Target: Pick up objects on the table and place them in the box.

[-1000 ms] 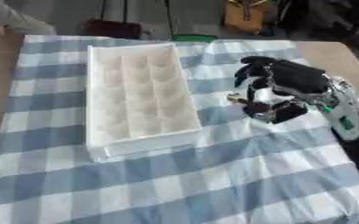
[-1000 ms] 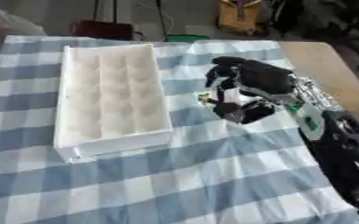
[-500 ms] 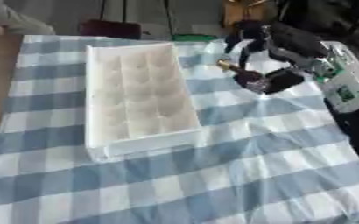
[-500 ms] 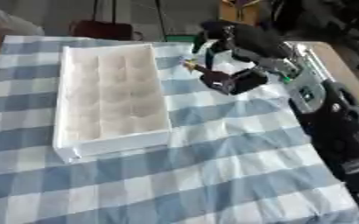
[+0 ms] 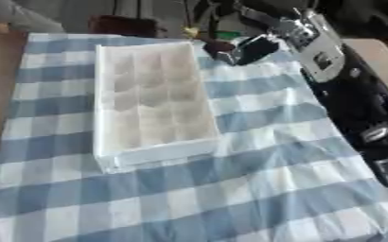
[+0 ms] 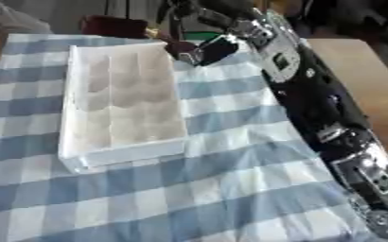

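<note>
A white box (image 5: 104,118) with several compartments lies lengthwise on the blue-and-white checked cloth (image 5: 255,179); its compartments look empty. My right arm (image 5: 346,94) comes in from the right and reaches to the box's far right corner. There my right hand (image 5: 251,47) has its fingers curled round a small brass-coloured thing (image 5: 217,47), high above the cloth beside the box's rim. The picture is blurred, and the upper part of the hand is cut off at the top edge. My left hand shows in neither view.
A dark maroon object (image 5: 119,23) stands beyond the box's far end. Something green (image 5: 227,34) and something yellow (image 5: 188,32) lie behind the hand. Bare wooden tabletop (image 6: 355,61) shows to the right of the cloth.
My right hand has risen from above the cloth right of the box and travelled away to the box's far right corner, still curled on the small thing. The camera has shifted too.
</note>
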